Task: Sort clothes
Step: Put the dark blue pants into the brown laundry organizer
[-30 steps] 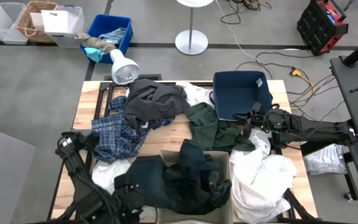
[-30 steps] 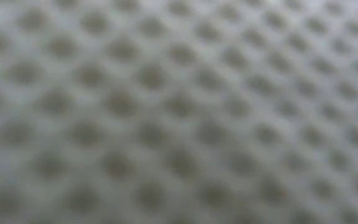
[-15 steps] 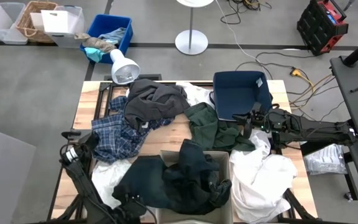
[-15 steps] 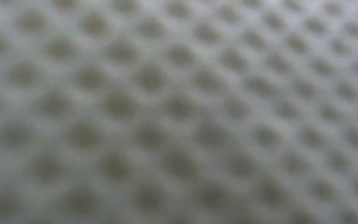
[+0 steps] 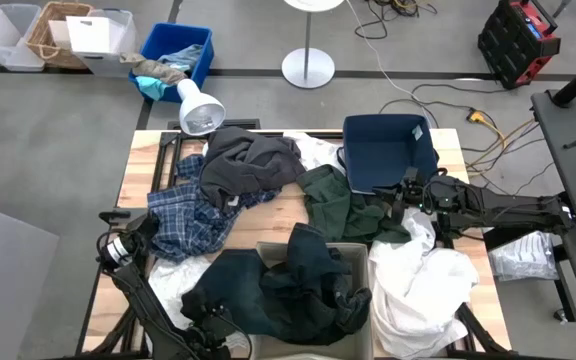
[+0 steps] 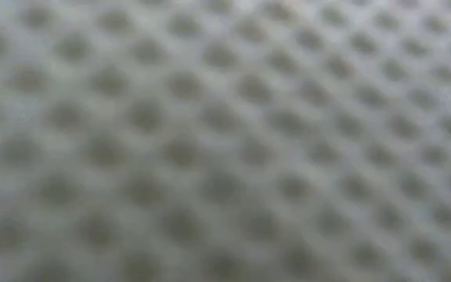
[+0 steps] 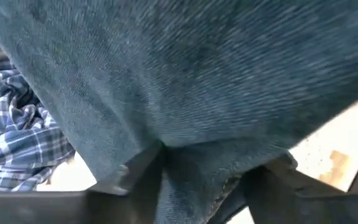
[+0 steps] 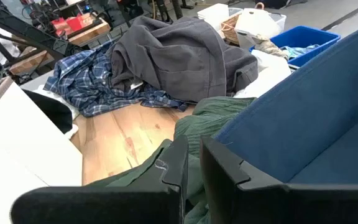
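A black garment (image 5: 298, 285) lies draped over the grey bin (image 5: 360, 252) at the table's near edge. My left gripper (image 5: 218, 325) is closing on its left end, which fills the left wrist view (image 7: 185, 81). A dark green garment (image 5: 333, 200) lies at mid-table beside the navy bin (image 5: 388, 150). My right gripper (image 5: 403, 197) lies low at its right edge, fingers almost together (image 8: 194, 165). A charcoal garment (image 5: 248, 165) lies on the plaid shirt (image 5: 188, 215). White garments (image 5: 423, 285) lie at the near right. My left gripper is closing on a bunched fold of the black garment (image 7: 194, 168) between its two fingers. That end is raised a little; the rest lies over the grey bin. My right gripper comes level from the table's right, its fingers (image 8: 176, 165) closed above the green garment (image 8: 166, 146), which lies on the table.
A white mesh cloth covers the low view (image 6: 225, 141). A lamp head (image 5: 198, 110) lies at the table's far left edge. More white cloth (image 5: 168, 285) lies by the left arm. A blue floor bin (image 5: 178, 55) holds rags.
My left gripper has gone down and is closing on the black garment's left end. The rest stays draped over the grey bin.
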Tool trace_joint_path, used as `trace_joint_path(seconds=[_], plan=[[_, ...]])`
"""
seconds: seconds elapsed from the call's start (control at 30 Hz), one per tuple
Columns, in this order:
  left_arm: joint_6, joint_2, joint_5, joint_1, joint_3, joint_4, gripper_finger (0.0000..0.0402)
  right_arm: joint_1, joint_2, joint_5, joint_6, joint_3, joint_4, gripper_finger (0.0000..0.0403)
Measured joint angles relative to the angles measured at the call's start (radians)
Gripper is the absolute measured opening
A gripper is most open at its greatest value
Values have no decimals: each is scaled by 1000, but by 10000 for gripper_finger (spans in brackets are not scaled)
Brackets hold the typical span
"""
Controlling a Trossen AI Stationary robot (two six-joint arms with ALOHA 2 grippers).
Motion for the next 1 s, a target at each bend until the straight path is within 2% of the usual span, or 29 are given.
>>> trace_joint_path(seconds=[0.17, 0.2, 0.43, 0.87, 1.0], plan=[[4, 0, -16, 1, 1, -4, 31, 0, 0, -24, 2, -3, -3, 34], [7, 0, -24, 2, 10, -4, 16, 0, 0, -25, 2, -3, -4, 34], [78, 0, -197, 1, 157, -3, 2, 0, 0, -26, 2, -3, -9, 34], [463, -1, -589, 4, 474, -1, 0, 0, 0, -25, 1, -6, -10, 34], [544, -29, -695, 6, 475, 7, 0, 0, 0, -25, 1, -6, -9, 34]])
